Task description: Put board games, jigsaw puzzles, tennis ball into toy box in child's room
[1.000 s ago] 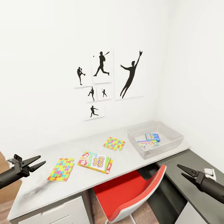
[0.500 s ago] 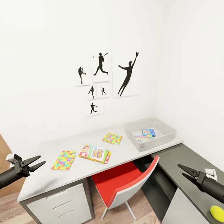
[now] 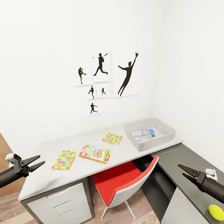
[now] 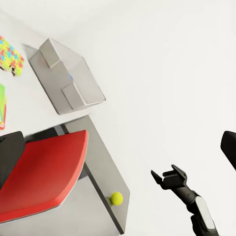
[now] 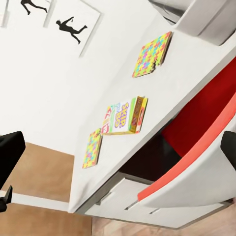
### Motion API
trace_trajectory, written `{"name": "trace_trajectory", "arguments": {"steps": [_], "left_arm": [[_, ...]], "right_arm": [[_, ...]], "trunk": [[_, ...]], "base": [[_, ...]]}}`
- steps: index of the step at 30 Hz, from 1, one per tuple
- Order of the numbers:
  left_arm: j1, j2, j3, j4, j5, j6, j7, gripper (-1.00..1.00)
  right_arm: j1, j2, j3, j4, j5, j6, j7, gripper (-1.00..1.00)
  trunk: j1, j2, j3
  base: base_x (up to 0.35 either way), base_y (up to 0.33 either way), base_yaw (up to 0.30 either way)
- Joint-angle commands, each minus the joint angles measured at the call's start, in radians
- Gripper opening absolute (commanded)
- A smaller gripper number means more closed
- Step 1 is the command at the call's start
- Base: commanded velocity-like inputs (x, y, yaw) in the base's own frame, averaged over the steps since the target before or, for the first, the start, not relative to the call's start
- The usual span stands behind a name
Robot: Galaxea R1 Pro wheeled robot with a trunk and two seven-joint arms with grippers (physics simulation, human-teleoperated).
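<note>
On the tabletop [image 3: 45, 150], Skip-Bo [image 3: 94, 153] lies unboxed; left pincer [image 3: 36, 162] and right pincer [image 3: 184, 171] hang part-open, empty, ready for pickup.

Bright, even, shadowless render; sharp focus; white walls nearly overexposed.

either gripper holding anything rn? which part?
Nothing held. Left gripper and right gripper are both open and empty, hovering short of the table.
</note>
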Motion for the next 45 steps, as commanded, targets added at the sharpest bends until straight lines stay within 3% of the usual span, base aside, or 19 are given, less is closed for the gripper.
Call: {"name": "trace_trajectory", "arguments": {"steps": [1,10,22,26,31,34,45], "left_arm": [[-0.001,0.001,0.000,0.000,-0.003,0.013,-0.004,1.00],[-0.001,0.005,0.001,0.002,-0.007,0.035,-0.004,1.00],[-0.001,0.023,-0.001,0.002,-0.009,0.037,-0.004,1.00],[-0.001,0.004,-0.005,0.012,-0.013,0.014,0.014,1.00],[-0.001,0.001,-0.005,0.012,-0.012,-0.008,0.014,1.00],[-0.001,-0.007,-0.005,0.012,-0.011,-0.025,0.026,1.00],[-0.001,-0.010,-0.005,0.012,-0.010,-0.052,0.033,1.00]], "right_arm": [[-0.001,0.000,-0.002,0.000,0.007,0.005,0.008,1.00],[-0.001,0.000,-0.002,0.000,0.007,0.005,0.009,1.00],[-0.001,0.000,0.005,0.001,0.008,0.003,0.007,1.00],[-0.024,0.023,0.025,0.019,0.001,-0.019,-0.016,1.00],[-0.037,0.039,0.003,-0.004,-0.002,-0.034,-0.044,1.00],[-0.050,0.056,0.010,-0.020,-0.010,-0.050,-0.061,1.00],[-0.056,0.067,0.044,-0.021,-0.013,-0.112,-0.123,1.00]], "trunk": [[-0.003,0.005,0.001],[-0.038,0.068,0.029],[-0.038,0.069,0.029],[-0.038,0.069,0.029],[-0.038,0.069,0.029],[-0.038,0.069,0.029],[-0.038,0.069,0.029]], "base": [[0.000,0.000,0.000],[0.000,0.000,0.167],[0.000,0.000,0.072],[-0.036,0.000,0.000],[-0.106,0.000,0.000],[-0.144,0.000,0.000],[-0.181,0.055,0.000]]}}
